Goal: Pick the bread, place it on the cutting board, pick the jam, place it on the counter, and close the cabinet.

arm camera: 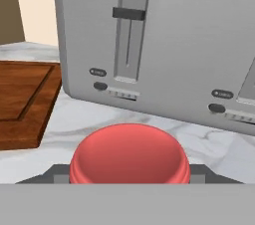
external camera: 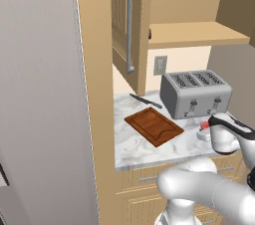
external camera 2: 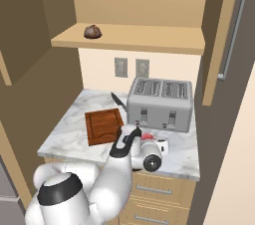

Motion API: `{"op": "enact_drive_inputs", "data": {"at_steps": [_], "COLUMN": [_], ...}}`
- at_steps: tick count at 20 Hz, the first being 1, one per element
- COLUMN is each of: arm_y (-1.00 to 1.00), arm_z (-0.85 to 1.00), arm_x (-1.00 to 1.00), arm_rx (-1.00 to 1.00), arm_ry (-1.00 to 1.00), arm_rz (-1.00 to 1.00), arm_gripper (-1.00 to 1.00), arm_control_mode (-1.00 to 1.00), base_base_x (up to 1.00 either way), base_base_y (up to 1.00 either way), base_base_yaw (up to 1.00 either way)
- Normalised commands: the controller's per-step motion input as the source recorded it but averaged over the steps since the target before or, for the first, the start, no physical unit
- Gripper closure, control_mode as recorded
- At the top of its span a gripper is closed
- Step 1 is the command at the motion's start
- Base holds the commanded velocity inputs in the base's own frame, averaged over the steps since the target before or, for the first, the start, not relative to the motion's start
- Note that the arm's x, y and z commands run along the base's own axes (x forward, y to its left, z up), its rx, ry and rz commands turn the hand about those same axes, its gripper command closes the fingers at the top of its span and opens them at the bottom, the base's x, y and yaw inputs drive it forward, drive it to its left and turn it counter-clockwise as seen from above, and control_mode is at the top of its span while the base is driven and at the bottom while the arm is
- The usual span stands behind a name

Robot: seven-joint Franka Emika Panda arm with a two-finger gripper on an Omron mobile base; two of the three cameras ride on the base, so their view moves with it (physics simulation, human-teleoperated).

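Note:
The red jam (arm camera: 129, 157) sits between my gripper's (arm camera: 128, 173) dark fingertips, which are shut on it low over the marbled counter (arm camera: 94, 119), just in front of the toaster. I cannot tell whether the jar touches the stone. The jam (external camera: 204, 126) (external camera 2: 146, 137) and gripper (external camera: 205, 131) (external camera 2: 151, 144) are right of the cutting board (external camera: 153, 125) (external camera 2: 103, 126) (arm camera: 20, 97), which lies bare. The bread (external camera 2: 92, 31) rests on the shelf of the cabinet, whose doors (external camera: 124, 20) (external camera 2: 224, 40) stand open.
A silver four-slot toaster (external camera: 195, 93) (external camera 2: 160, 102) (arm camera: 164, 45) stands behind the jam. A dark knife (external camera: 146, 100) (external camera 2: 118, 100) lies behind the board near the wall. A tall grey panel (external camera: 40, 94) bounds the left side.

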Motion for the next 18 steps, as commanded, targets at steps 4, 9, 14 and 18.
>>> {"op": "enact_drive_inputs", "data": {"at_steps": [4, 9, 14, 18], "arm_y": [-0.04, -0.07, -0.10, -0.10], "arm_z": [-0.17, -0.15, -0.16, -0.27], "arm_x": [0.26, 0.23, 0.17, 0.03], "arm_rx": [0.00, 0.00, 0.00, 0.00], "arm_ry": [0.00, 0.00, 0.00, 0.01], "arm_rz": [0.00, 0.00, 0.00, 0.00], "arm_gripper": [1.00, 1.00, 1.00, 1.00], "arm_control_mode": [-1.00, -1.00, -1.00, -1.00], "base_base_x": [0.00, 0.00, 0.00, 0.00], "base_base_y": [0.00, 0.00, 0.00, 0.00], "base_base_yaw": [0.00, 0.00, 0.00, 0.00]}}
